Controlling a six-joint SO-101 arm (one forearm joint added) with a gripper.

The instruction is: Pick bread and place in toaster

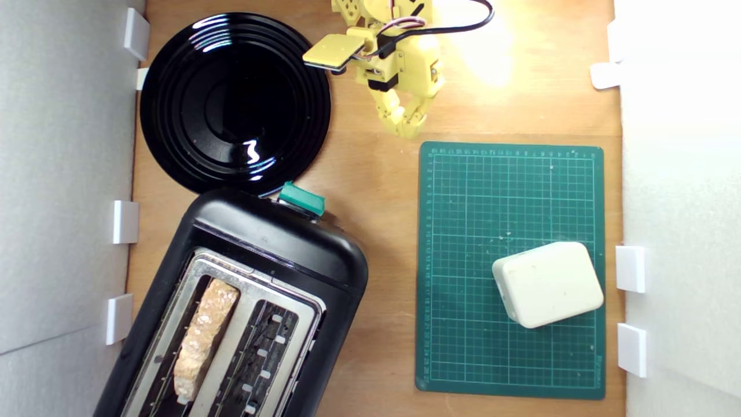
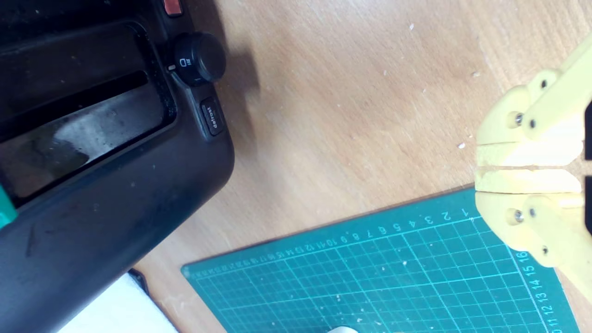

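**Bread seated in toaster slot, gripper withdrawn and empty**

Bread (image 1: 204, 339) stands on edge in one slot of the black toaster (image 1: 278, 255) at the exterior view's lower left — the slot nearer the frame's left edge. The yellow gripper (image 1: 407, 124) hangs at upper centre, fingers pressed together on nothing, well apart from the toaster. A glossy black plate (image 1: 173, 104) lies upper left; a cream-white box (image 1: 549, 284) rests on the green cutting mat (image 1: 463, 336) at right.
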